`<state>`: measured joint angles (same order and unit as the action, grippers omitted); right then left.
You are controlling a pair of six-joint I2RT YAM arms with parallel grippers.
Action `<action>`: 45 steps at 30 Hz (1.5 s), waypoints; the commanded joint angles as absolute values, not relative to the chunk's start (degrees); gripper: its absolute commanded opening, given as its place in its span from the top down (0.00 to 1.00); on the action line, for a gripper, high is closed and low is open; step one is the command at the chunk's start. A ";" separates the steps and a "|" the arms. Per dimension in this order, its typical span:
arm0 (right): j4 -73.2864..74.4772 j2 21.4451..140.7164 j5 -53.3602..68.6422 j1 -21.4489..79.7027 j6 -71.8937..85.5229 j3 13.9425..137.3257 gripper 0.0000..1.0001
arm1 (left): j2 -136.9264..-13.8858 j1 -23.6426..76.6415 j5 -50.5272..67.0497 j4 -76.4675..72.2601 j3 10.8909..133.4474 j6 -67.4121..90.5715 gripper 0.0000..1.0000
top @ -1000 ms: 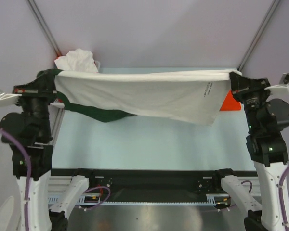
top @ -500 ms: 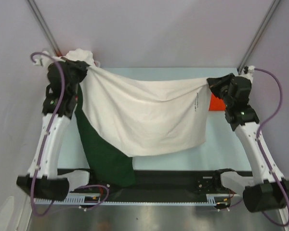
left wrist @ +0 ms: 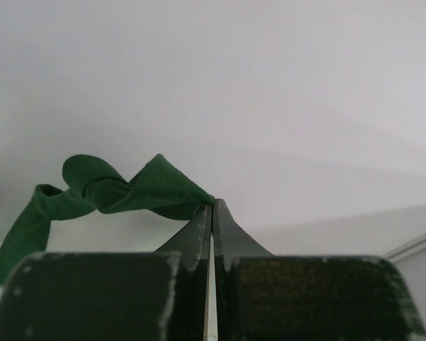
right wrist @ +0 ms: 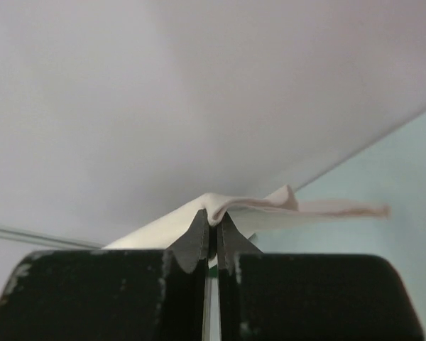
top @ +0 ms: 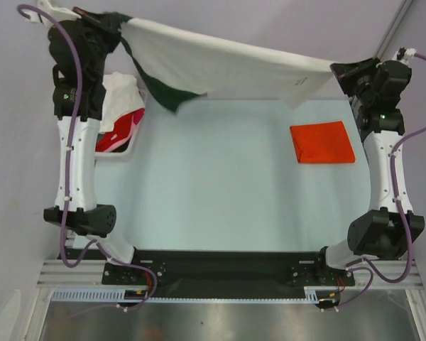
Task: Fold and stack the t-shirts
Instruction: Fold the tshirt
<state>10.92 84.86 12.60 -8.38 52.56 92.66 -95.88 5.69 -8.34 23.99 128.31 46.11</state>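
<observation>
Above the far edge of the tabletop [top: 213, 199] the cream shirt [top: 220, 64] hangs stretched between the 2 arms. To lay it flat, I would lower both ends evenly and draw it nearer, keeping it taut and clear of the folded orange shirt [top: 322, 143] at right. The left tool [top: 115, 23] is clenched on the green sleeve [left wrist: 128, 188], and the right tool [top: 336, 69] on a cream edge.

L arm [top: 76, 167], R arm [top: 388, 174]: white links, blk joints, purple cables [top: 72, 85].

Soft matt cream cloth t-shirt [top: 227, 67], smooth matt pale-blue table [top: 220, 185]
</observation>
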 commanded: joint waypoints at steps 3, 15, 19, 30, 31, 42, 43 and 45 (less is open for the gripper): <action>8.89 88.94 18.19 -8.96 53.00 94.41 1.00 | -96.51 3.43 -6.59 16.98 132.47 43.33 1.00; -3.95 94.57 24.79 -7.30 50.98 70.68 1.00 | -80.69 3.16 -4.04 -7.28 74.12 46.14 1.00; -6.76 95.62 24.52 -6.86 50.19 62.77 1.00 | -77.70 3.16 -3.69 -9.67 60.60 47.63 1.00; -7.91 86.23 21.89 -6.68 46.68 43.96 1.00 | -64.54 2.11 -7.64 -3.19 39.12 50.10 1.00; -7.48 84.65 21.36 -6.51 46.32 41.68 1.00 | -63.12 1.50 -9.30 -1.95 36.68 50.36 1.00; 4.12 67.77 13.91 -1.95 44.20 29.81 1.00 | -39.56 0.26 -16.17 13.16 23.47 57.03 0.93; 4.91 65.15 13.19 -1.32 44.64 29.01 1.00 | -38.42 0.26 -16.35 13.97 22.42 57.91 0.91; 7.02 62.07 9.61 1.56 45.96 26.82 1.00 | -35.34 0.35 -15.82 14.94 21.36 57.83 0.88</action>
